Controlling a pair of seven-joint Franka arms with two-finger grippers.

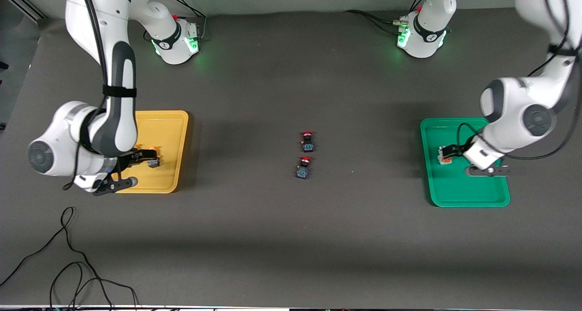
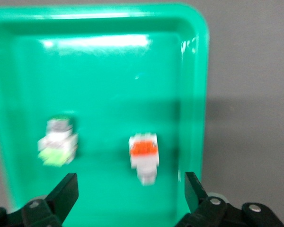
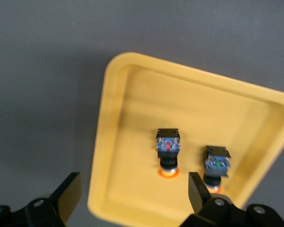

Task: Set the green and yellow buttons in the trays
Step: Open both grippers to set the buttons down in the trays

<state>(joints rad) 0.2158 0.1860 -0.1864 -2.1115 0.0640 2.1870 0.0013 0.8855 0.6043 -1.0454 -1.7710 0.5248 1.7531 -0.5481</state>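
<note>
The yellow tray point(image 1: 168, 129) lies toward the right arm's end of the table. Two black-bodied buttons with yellow-orange caps point(image 3: 168, 151) point(image 3: 217, 165) lie in it point(image 3: 180, 104); one shows in the front view point(image 1: 153, 162). My right gripper point(image 1: 132, 170) hovers open and empty over this tray. The green tray point(image 1: 454, 188) lies toward the left arm's end. A green-faced white block point(image 2: 58, 142) and an orange-faced white block point(image 2: 144, 156) lie in it point(image 2: 109, 71). My left gripper point(image 1: 470, 161) hovers open and empty over them point(image 2: 131, 189).
Two black-bodied buttons with red caps point(image 1: 308, 141) point(image 1: 303, 167) lie in the middle of the dark table, one nearer the camera than the other. Loose black cables point(image 1: 68, 265) lie near the table's front edge at the right arm's end.
</note>
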